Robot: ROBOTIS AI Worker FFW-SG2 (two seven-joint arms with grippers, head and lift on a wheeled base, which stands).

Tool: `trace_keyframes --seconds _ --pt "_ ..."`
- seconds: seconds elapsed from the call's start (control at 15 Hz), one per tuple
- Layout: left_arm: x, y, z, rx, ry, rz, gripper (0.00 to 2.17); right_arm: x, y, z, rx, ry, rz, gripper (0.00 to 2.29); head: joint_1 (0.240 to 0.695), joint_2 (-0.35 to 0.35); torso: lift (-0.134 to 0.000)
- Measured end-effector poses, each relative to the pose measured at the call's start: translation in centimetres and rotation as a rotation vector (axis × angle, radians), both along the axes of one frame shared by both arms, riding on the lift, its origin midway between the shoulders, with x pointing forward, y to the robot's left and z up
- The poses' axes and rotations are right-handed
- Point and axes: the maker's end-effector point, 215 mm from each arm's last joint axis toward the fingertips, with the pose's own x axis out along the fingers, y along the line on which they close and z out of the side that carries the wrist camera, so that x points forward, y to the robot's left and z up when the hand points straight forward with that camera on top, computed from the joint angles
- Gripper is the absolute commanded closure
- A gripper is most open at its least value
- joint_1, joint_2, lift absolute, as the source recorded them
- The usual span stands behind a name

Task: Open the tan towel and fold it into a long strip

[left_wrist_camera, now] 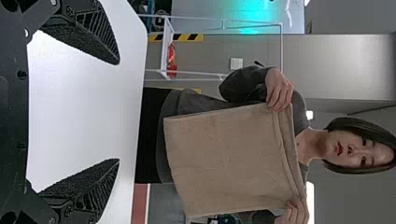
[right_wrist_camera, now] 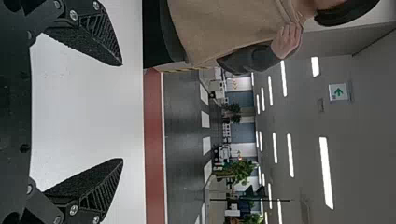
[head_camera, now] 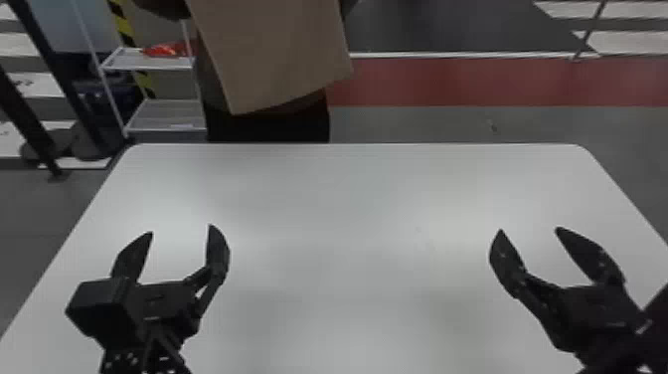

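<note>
- The tan towel (head_camera: 278, 54) hangs in front of a person beyond your table's far edge, pinched near its upper corners by one hand (left_wrist_camera: 279, 90) and the other hand (left_wrist_camera: 295, 212).
- Your left gripper (head_camera: 181, 230) is over the near left part of the white table (head_camera: 348, 199), its fingers spread wide with only air between them.
- Your right gripper (head_camera: 530, 230) is over the near right part, spread just as widely and empty.
- Behind the table, to your left, stands a white rack (head_camera: 124, 62) with something red (head_camera: 164, 50) on it.
</note>
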Motion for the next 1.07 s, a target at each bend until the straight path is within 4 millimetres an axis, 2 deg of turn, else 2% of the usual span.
trace_keyframes --seconds 1.07 --pt "0.00 -0.41 0.07 -0.004 -0.003 -0.006 0.15 -0.16 -0.04 -0.13 0.002 0.003 -0.002 0.16 0.695 0.012 -0.125"
